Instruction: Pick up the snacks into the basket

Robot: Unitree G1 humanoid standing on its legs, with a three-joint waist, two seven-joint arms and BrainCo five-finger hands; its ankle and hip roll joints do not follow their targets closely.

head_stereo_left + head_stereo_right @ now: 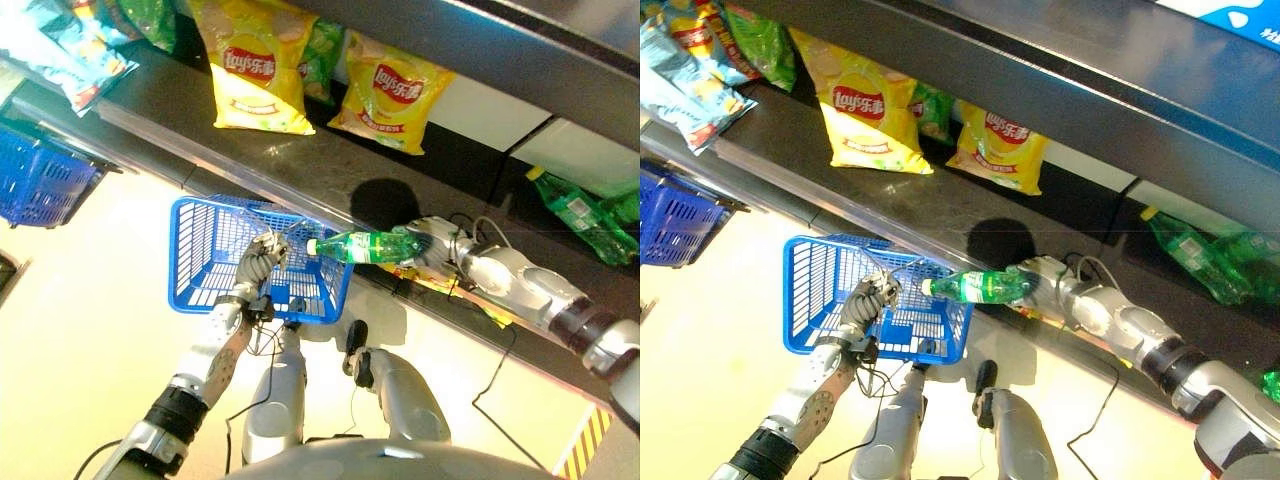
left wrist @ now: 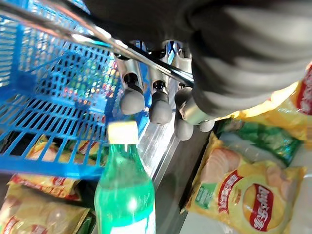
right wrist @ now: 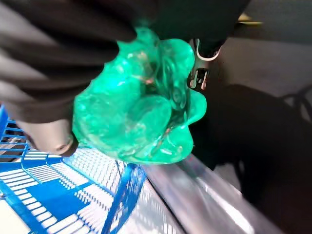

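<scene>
A blue plastic basket [image 1: 205, 250] hangs in front of a dark shelf. My left hand [image 1: 262, 262] is shut on its wire handle [image 2: 97, 36], the fingers [image 2: 161, 105] curled over the wire. My right hand [image 1: 430, 242] is shut on the base of a green bottle [image 1: 365, 246]. The bottle lies level, with its pale cap at the basket's right rim. In the right wrist view the bottle's lobed bottom [image 3: 141, 117] sits against my right hand [image 3: 48, 73], with the basket below it.
Two yellow chip bags [image 1: 258, 65] [image 1: 395, 90] lie on the shelf above, and blue snack bags [image 1: 70, 50] lie farther left. More green bottles [image 1: 585, 215] rest on the shelf at right. A second blue basket [image 1: 40, 180] hangs at far left.
</scene>
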